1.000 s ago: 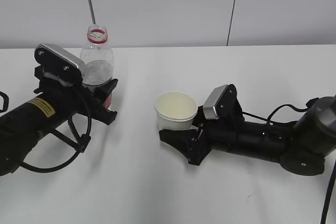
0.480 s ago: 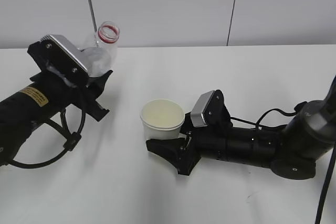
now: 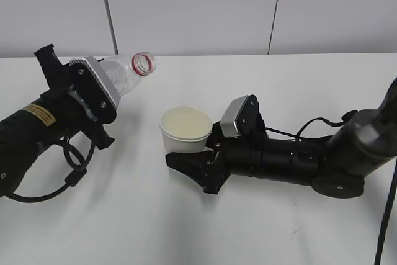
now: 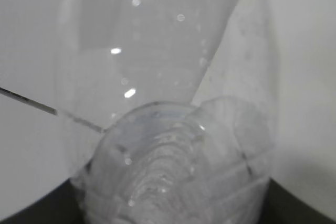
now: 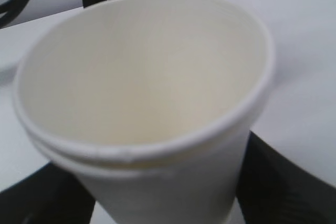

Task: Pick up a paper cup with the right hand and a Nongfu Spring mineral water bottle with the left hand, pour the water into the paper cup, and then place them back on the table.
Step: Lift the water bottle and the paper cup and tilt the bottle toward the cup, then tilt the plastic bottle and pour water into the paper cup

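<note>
Left gripper (image 3: 93, 100) clamps the tilted Nongfu Spring mineral water bottle (image 3: 127, 72), right gripper (image 3: 197, 164) grips the paper cup (image 3: 185, 130); I'd bring the mouth over the cup next.

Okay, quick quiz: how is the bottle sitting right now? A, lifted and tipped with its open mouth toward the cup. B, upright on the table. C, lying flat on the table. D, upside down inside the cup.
A: the left gripper holds the bottle off the table, tilted so its uncapped mouth points toward the cup, which the right gripper holds.
</note>
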Available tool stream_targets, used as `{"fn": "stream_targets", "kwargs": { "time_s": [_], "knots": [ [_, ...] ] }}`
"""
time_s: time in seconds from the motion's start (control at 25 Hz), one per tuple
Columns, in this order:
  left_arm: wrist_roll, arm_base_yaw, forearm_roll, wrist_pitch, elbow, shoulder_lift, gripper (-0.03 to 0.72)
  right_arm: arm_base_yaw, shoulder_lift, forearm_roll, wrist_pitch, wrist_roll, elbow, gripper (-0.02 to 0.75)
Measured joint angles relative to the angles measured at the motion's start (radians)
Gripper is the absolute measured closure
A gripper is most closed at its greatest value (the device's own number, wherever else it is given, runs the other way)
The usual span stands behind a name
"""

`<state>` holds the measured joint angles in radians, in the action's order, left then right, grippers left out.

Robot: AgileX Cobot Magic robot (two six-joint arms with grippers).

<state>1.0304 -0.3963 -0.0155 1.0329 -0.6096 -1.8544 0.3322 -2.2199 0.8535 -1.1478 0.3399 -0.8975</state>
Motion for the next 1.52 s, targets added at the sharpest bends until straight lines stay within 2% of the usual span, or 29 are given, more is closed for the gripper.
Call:
{"fn": "stream_targets", "kwargs": {
  "time_s": [1.08, 1.52],
  "knots": [
    [0.280, 0.000, -0.006, 0.053, 0.001, 0.000, 0.302, 0.046, 0.000, 0.019, 0.002, 0.021, -0.057, 0.200],
    [0.327, 0.000, -0.006, 0.053, 0.001, 0.000, 0.302, 0.046, 0.000, -0.010, 0.021, 0.023, -0.057, 0.200]
  ]
}}
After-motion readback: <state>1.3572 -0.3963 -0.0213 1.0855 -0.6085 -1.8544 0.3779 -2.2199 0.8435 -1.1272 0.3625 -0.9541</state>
